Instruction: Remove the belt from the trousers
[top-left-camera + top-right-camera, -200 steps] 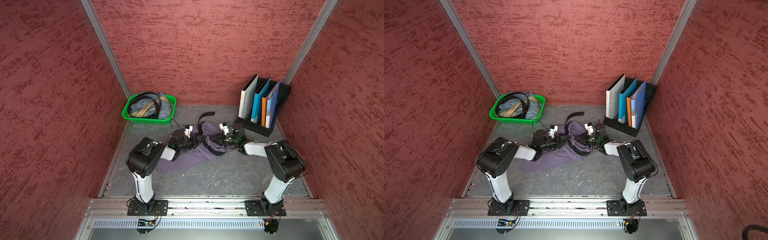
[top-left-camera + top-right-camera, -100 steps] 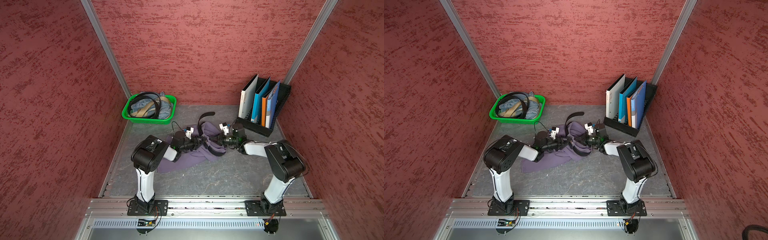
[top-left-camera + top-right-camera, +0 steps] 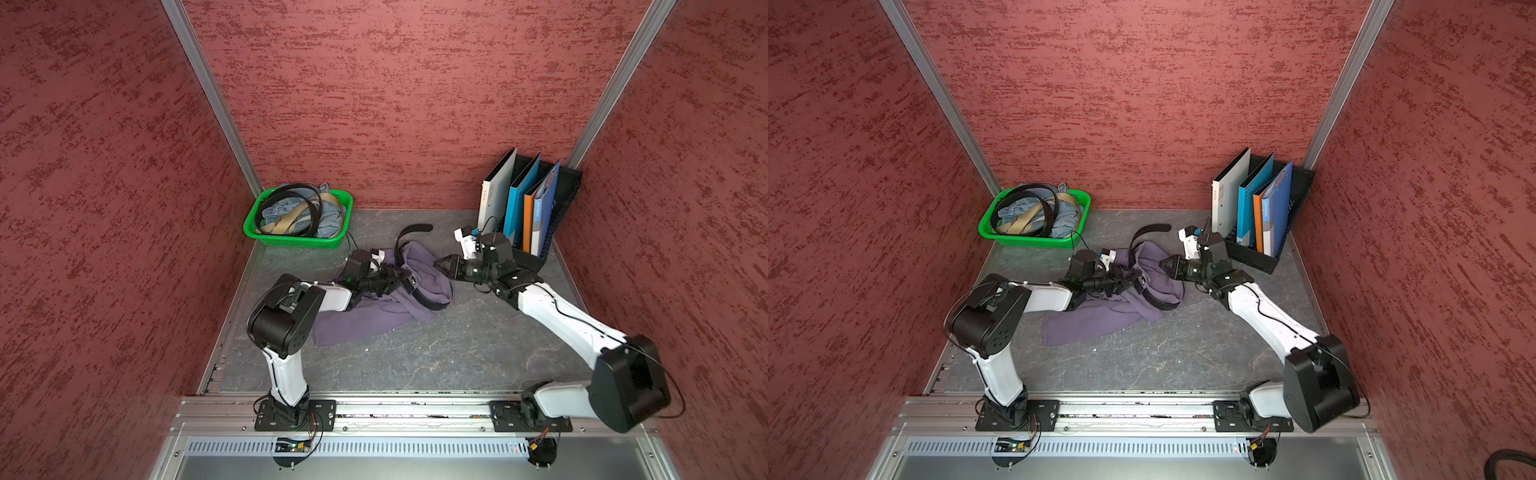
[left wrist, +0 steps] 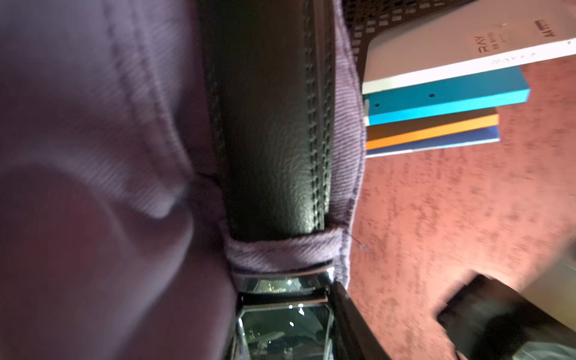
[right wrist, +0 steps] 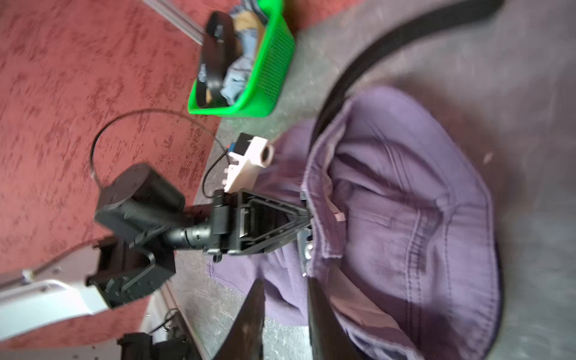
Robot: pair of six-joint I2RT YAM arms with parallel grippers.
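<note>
The purple trousers [image 3: 374, 316] [image 3: 1096, 322] lie crumpled mid-table. The black belt [image 3: 415, 227] [image 3: 1152, 227] runs through the waistband, its free end curling up toward the back. My left gripper [image 3: 405, 276] [image 3: 1136, 276] [image 4: 283, 327] is shut on the belt's silver buckle [image 4: 283, 286], just short of a purple belt loop [image 4: 280, 251]. The strap [image 4: 274, 124] continues beyond that loop. My right gripper [image 3: 436, 262] [image 3: 1162, 262] [image 5: 285, 311] hovers open at the waistband's right side; only trousers [image 5: 405, 202] and table show behind the gap between its fingers [image 5: 249, 321].
A green basket [image 3: 299, 241] [image 5: 271, 62] with other belts and denim stands at the back left. A black file rack [image 3: 536, 257] with upright folders [image 3: 515, 199] [image 4: 445, 99] stands at the back right, close behind my right wrist. Red walls enclose the table.
My right gripper's jaws have come apart and it has drawn slightly back from the trousers, its elbow swinging toward the front. My left gripper has narrowed onto the buckle.
</note>
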